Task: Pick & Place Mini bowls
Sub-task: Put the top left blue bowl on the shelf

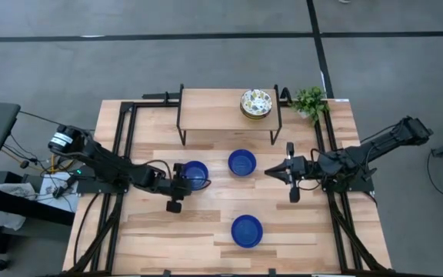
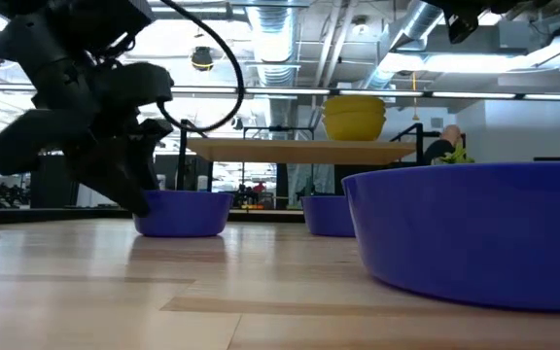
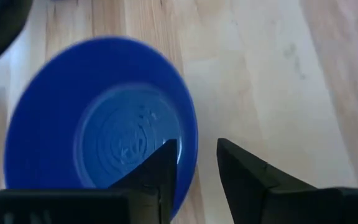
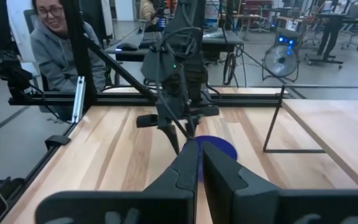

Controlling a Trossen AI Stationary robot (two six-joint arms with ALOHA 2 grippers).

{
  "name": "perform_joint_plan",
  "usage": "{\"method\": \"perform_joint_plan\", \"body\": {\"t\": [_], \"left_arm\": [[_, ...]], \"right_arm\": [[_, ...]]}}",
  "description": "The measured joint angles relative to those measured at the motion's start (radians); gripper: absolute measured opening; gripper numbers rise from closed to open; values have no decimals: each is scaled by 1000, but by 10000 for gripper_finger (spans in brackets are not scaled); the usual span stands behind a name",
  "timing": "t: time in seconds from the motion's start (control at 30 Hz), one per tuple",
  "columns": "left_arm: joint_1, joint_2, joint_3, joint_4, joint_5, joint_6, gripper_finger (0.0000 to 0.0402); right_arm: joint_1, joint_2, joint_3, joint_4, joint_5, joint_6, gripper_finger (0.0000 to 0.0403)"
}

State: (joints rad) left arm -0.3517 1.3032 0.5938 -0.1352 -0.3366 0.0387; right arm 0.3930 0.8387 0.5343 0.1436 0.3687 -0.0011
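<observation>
Three cobalt blue mini bowls stand on their bases on the wooden table: one left of centre (image 1: 195, 173), one at the centre (image 1: 242, 162), one near the front (image 1: 247, 231). The cream floral bowls (image 1: 257, 103) are stacked on a raised shelf (image 1: 221, 115) at the back. My left gripper (image 1: 184, 178) is open at the left blue bowl (image 3: 98, 130), with one finger (image 3: 163, 165) over its inside and the other (image 3: 241, 171) outside its rim. My right gripper (image 1: 268, 171) is shut and empty, above the table right of the centre bowl. My left gripper straddles the rim (image 3: 190, 158) of the left blue bowl on the side facing the left arm, the fingers slanting down from the table's left. I cannot tell whether either finger touches the rim. The bowl sits flat on the table (image 2: 183, 216).
A small green plant (image 1: 310, 100) stands at the back right beside the shelf. Black frame rails (image 1: 125, 146) run along both sides of the table. A person (image 4: 48, 37) sits beyond the table's left side. Bare wood lies between the bowls.
</observation>
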Motion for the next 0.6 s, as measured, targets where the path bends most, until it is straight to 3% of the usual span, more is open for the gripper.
{"method": "perform_joint_plan", "body": {"t": [0.37, 0.6], "left_arm": [[39, 46, 0, 10, 0, -2, 92], [22, 14, 0, 16, 1, 8, 13]], "right_arm": [[8, 0, 0, 0, 0, 0, 11], [8, 0, 0, 0, -1, 1, 11]]}}
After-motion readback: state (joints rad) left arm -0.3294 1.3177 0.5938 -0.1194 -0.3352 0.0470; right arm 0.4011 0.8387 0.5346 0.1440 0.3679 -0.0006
